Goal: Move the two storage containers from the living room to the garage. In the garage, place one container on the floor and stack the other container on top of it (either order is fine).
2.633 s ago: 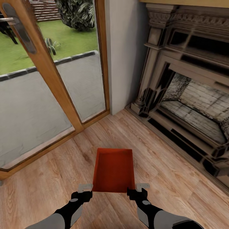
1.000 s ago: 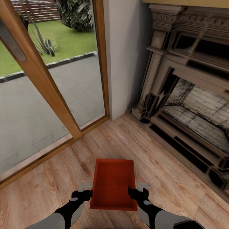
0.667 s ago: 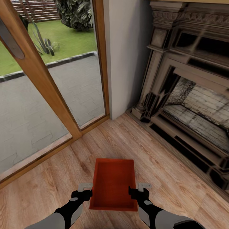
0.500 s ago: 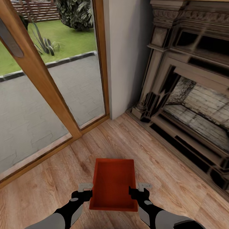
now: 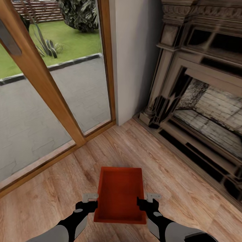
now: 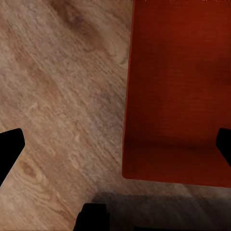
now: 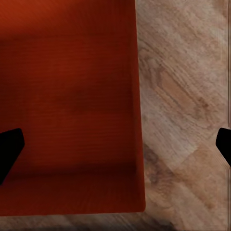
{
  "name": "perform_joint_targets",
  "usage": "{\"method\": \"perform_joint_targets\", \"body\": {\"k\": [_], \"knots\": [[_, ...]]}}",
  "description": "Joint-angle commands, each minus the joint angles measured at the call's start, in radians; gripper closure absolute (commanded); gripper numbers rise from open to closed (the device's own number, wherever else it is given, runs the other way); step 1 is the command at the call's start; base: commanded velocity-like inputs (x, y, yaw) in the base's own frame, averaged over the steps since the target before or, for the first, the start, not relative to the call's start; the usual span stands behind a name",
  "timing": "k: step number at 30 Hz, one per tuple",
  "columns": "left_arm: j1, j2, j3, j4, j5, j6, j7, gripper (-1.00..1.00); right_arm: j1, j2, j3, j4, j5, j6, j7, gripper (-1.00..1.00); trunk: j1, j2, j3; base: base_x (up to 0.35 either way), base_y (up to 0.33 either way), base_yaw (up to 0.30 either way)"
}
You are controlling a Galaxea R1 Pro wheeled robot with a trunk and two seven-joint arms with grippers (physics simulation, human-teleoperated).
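End effectors [image 5: 92,205] [image 5: 145,203] flank container [image 5: 120,195]; grip unclear.

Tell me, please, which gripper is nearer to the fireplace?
Right. The right gripper is at the container's side facing the fireplace; the left gripper is on the far side.

Two robot arms in smooth light-grey shells taper into glossy black wrist joints; each black claw, left claw [image 5: 90,205] and right claw [image 5: 147,204], carries a pale grey angular bracket, with dark blunt fingertips [image 6: 10,147] seen from the wrist cameras.
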Motion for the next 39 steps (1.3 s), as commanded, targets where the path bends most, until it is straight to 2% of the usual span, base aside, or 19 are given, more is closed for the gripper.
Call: {"method": "perform_joint_targets", "body": {"k": [1, 15, 21, 37, 39], "knots": [[-0.001, 0.001, -0.008, 0.0, 0.012, -0.004, 0.004, -1.0, -0.001, -0.002, 0.009, 0.003, -0.008, -0.005, -0.002, -1.0, 0.004, -0.008, -0.004, 0.0, 0.0, 0.0], [-0.001, 0.001, -0.007, -0.002, 0.017, -0.004, 0.005, -1.0, -0.001, -0.021, 0.013, 0.002, -0.003, -0.005, 0.0, -1.0, 0.058, -0.106, -0.048, 0.0, 0.0, 0.0], [-0.001, 0.003, -0.006, -0.002, 0.017, -0.004, 0.005, -1.0, -0.001, -0.021, 0.014, 0.002, 0.03, -0.005, 0.005, -1.0, 0.081, -0.148, -0.066, 0.0, 0.0, 0.0], [-0.001, 0.004, -0.005, -0.002, 0.018, -0.004, 0.005, -1.0, -0.001, -0.021, 0.014, 0.002, 0.041, -0.005, 0.006, -1.0, 0.081, -0.148, -0.066, 0.0, 0.0, 0.0], [-0.001, 0.004, -0.005, -0.002, 0.018, -0.004, 0.005, -1.0, -0.001, -0.021, 0.014, 0.002, 0.041, -0.005, 0.006, -1.0, 0.088, -0.162, -0.073, 0.0, 0.0, 0.0]]}}
